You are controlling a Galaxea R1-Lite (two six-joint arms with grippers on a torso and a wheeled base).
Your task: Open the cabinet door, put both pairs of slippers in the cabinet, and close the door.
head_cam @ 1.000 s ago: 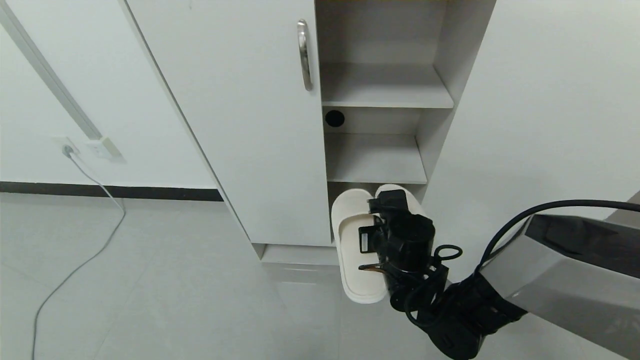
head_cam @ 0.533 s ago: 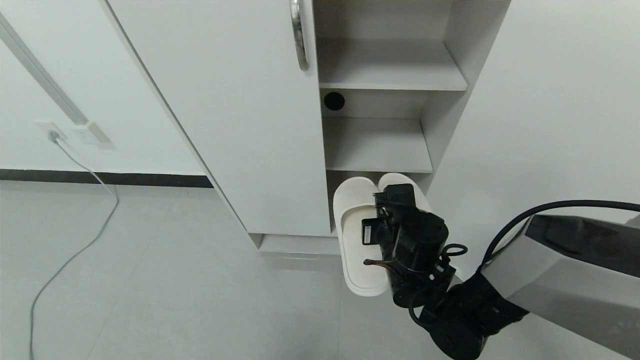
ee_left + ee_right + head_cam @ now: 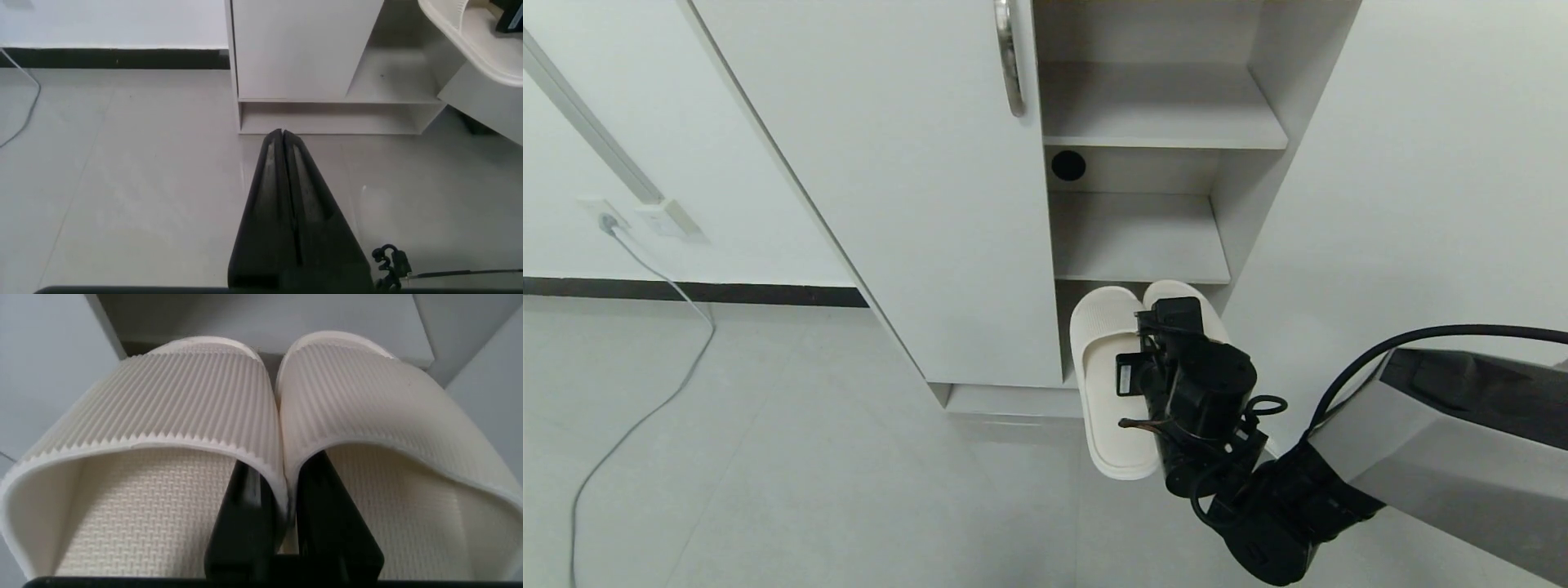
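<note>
The right tool (image 3: 1168, 322) had the pair of slippers (image 3: 1104, 367) pinched together. One finger sat inside each slipper and the two inner walls were squeezed between them, so the jaws stood only a narrow gap apart. The pair hung off the floor (image 3: 809, 490), side by side with soles down. Toes pointed into the mouth of the cabinet (image 3: 1262, 122), at the lowest compartment just under the lower shelf (image 3: 1135, 241), and the heels were out over the floor. The cabinet door (image 3: 890, 180) to the left of the opening stood shut, its handle (image 3: 1010, 57) on the edge next to the shelves. The left tool (image 3: 282, 137) was low over the floor and well apart from the cabinet's base, fingers pressed flat together with nothing between them. A cable (image 3: 645, 408) trailed across the floor from a wall socket (image 3: 600, 220).
</note>
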